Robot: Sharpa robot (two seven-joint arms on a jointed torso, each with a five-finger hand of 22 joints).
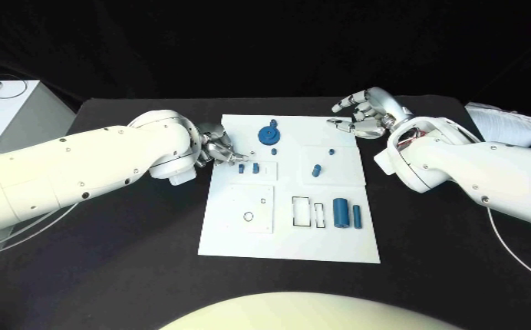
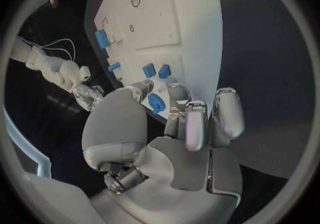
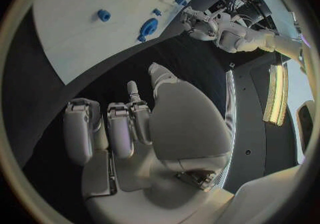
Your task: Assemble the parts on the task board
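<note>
Left hand (image 1: 219, 150) sits at the task board's (image 1: 290, 245) left edge, fingers hovering above the small blue parts (image 1: 242, 166) on the board, holding nothing. Right hand (image 1: 367, 113) hovers off the far right corner, fingers spread, holding nothing.

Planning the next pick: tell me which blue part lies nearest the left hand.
The small blue part at the board's left edge, below the left hand's fingertips; the others lie farther right.

A black table (image 1: 110, 268) carries the white task board (image 1: 290, 238) at its middle, while a white box (image 1: 28, 111) sits at the left edge and pale folded material (image 1: 500, 121) lies at the right edge.
</note>
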